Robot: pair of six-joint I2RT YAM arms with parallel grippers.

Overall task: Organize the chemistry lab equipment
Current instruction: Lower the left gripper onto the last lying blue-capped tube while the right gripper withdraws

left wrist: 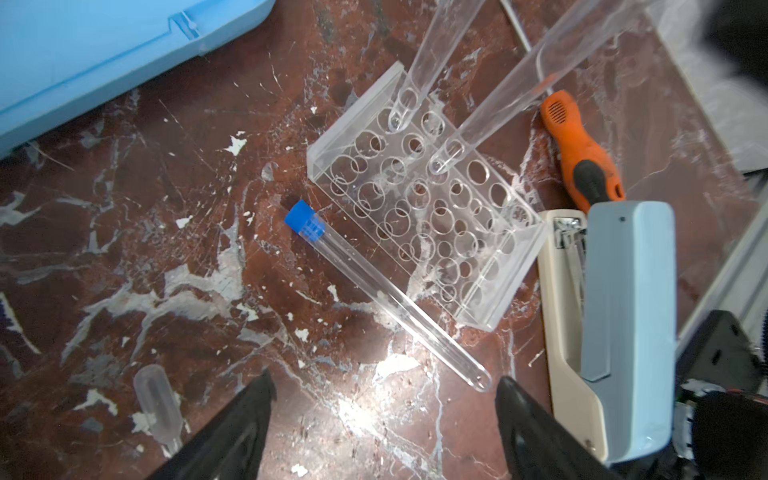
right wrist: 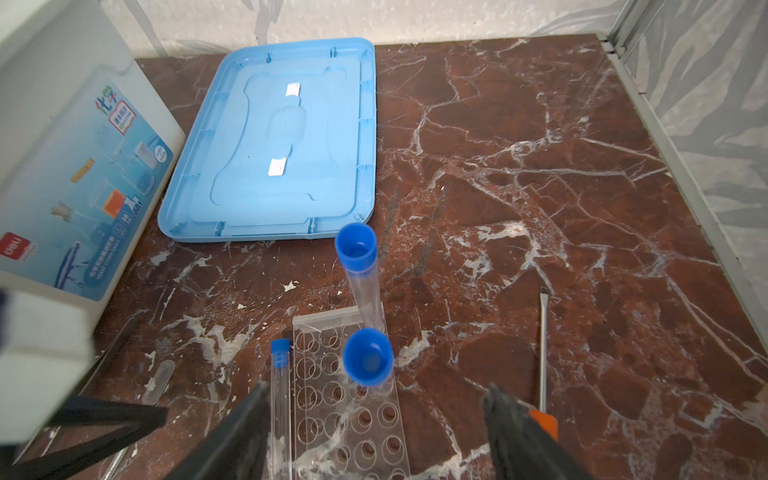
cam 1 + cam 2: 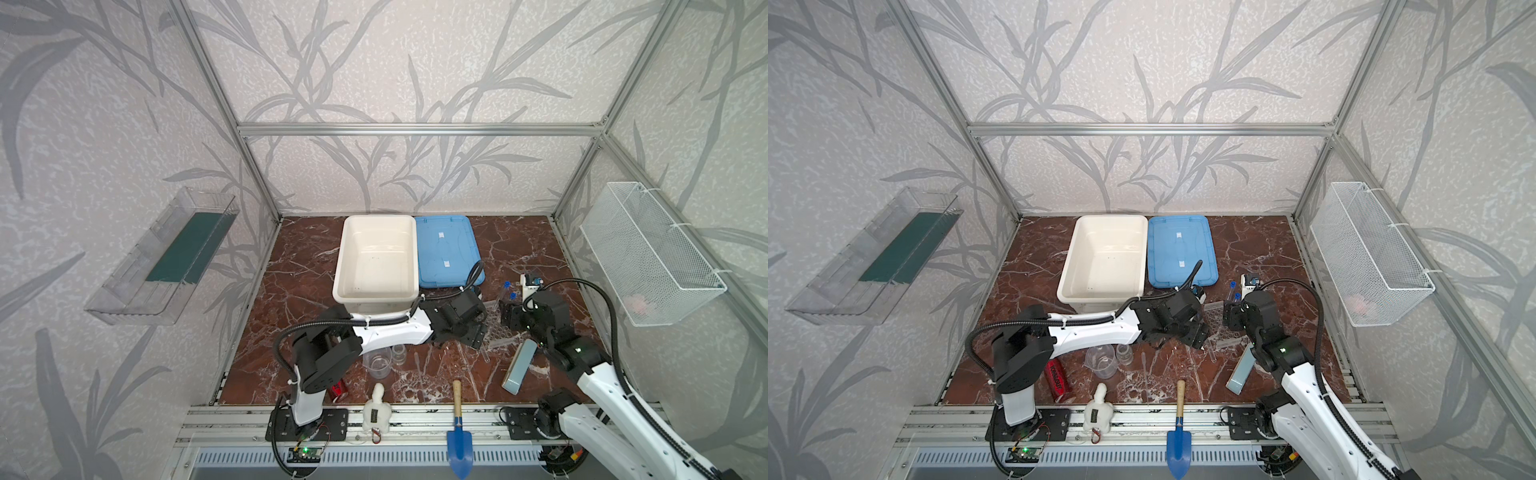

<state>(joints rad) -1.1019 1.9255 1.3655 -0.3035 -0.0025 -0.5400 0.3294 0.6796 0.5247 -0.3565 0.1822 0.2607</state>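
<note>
**Left wrist view: one capped tube lying loose beside the rack, both grippers standing open**

A long clear tube [image 1: 386, 297] with a blue cap is lying flat on the marble table [image 1: 124, 249]. It is running along one edge of the clear perforated tube rack [image 1: 428, 216], close enough that I cannot tell whether the two are touching. Its rounded closed end is pointing toward the left gripper [image 1: 383, 378], whose jaws are standing wide apart over the table with nothing between them. Two more clear tubes [image 1: 436, 54] are standing in rack holes, leaning slightly.

In the right wrist view, the right gripper [image 2: 376, 388] is hovering close to the nearer standing tube's cap, its jaws likewise spread and gripping nothing.

The loose tube is looking light, stiff, smooth and round, so it is probably going to roll or slip under a careless pinch, and its thin wall may crack under a hard squeeze. The safest hold is looking like a gentle grip across the barrel, near mid-length or just below the ribbed cap, with the jaws square to its axis. The rack is looking light too and may slide if nudged.

Just past the rack, a pale blue stapler [image 1: 623, 311] and an orange-handled screwdriver [image 1: 582, 153] are lying on the table. In a top view, the clear beaker [image 3: 377, 361] and small clear glass bottle [image 3: 399, 353] are sitting below the left arm, with the white bin [image 3: 376, 257] and blue lid [image 3: 449, 249] at the back.
</note>
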